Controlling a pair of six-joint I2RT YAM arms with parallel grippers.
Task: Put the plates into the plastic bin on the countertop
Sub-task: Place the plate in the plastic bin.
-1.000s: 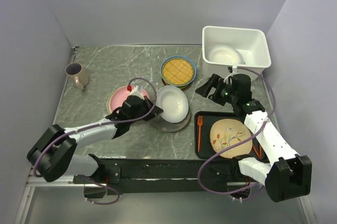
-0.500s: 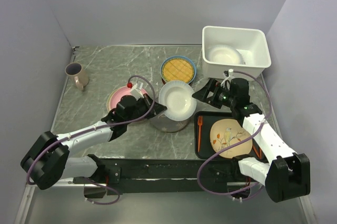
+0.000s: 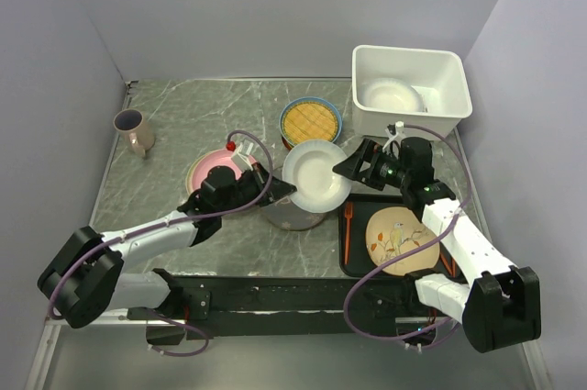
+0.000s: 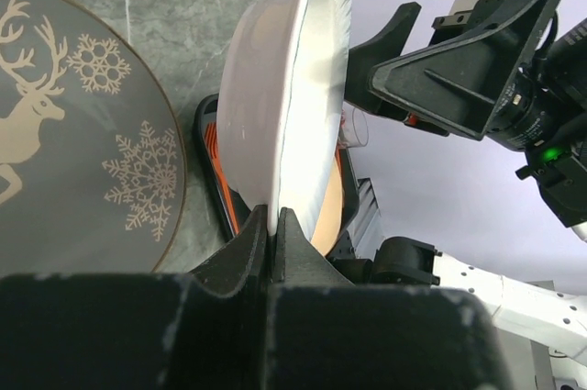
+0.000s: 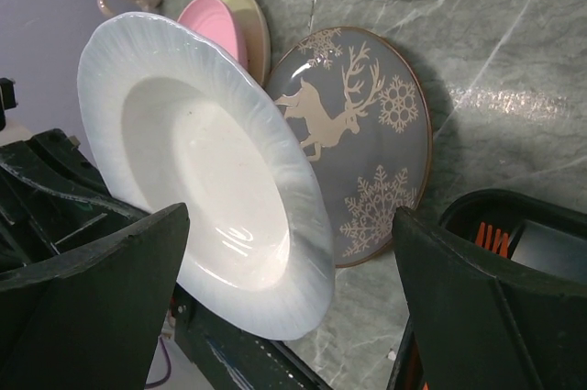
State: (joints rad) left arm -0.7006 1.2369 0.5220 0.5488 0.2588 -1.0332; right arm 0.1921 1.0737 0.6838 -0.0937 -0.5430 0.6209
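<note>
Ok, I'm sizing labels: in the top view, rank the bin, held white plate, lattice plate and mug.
1. plastic bin
2. white plate and lattice plate: alike, the white lifted nearer the camera, so unranked
3. mug

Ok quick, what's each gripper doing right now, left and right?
Left gripper: closed on the rim of the white fluted plate, lifted on edge.
Right gripper: open, holding nothing, facing that plate.
</note>
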